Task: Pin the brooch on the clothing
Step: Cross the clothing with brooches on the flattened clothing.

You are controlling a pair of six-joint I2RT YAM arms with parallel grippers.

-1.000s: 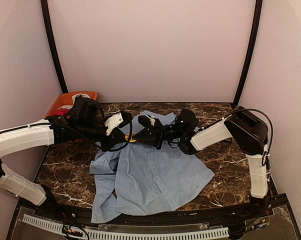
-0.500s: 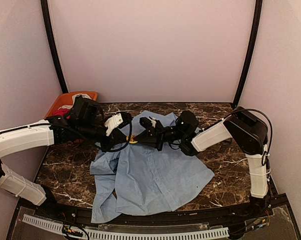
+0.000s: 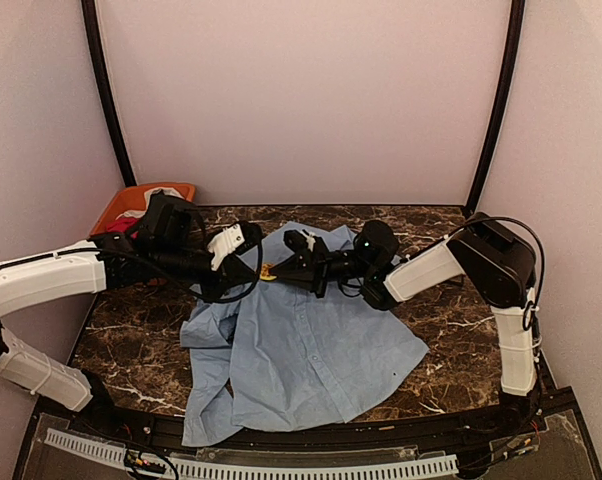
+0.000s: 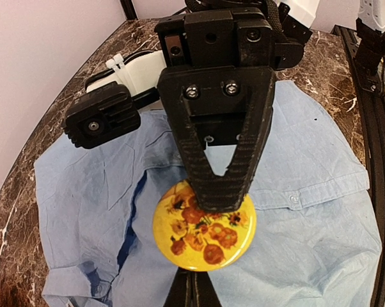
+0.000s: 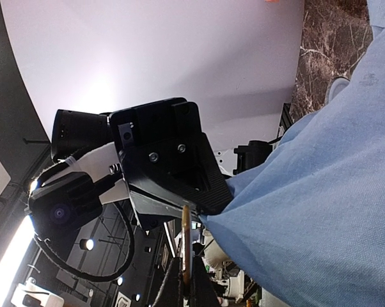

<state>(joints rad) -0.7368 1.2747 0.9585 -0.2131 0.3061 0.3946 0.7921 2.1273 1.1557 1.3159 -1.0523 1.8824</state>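
Both claws have barely moved, the brooch (image 4: 204,227) between them over the shirt (image 3: 311,350); right claw (image 4: 218,195) clenched on its rim; left claw (image 4: 192,291) clenched at its lower edge, grip unclear; shirt lies spread on the bench (image 3: 131,330). Brooch looks light, stiff, glossy, probably slippery, best pinched by the rim; cloth limp, likely to bunch.
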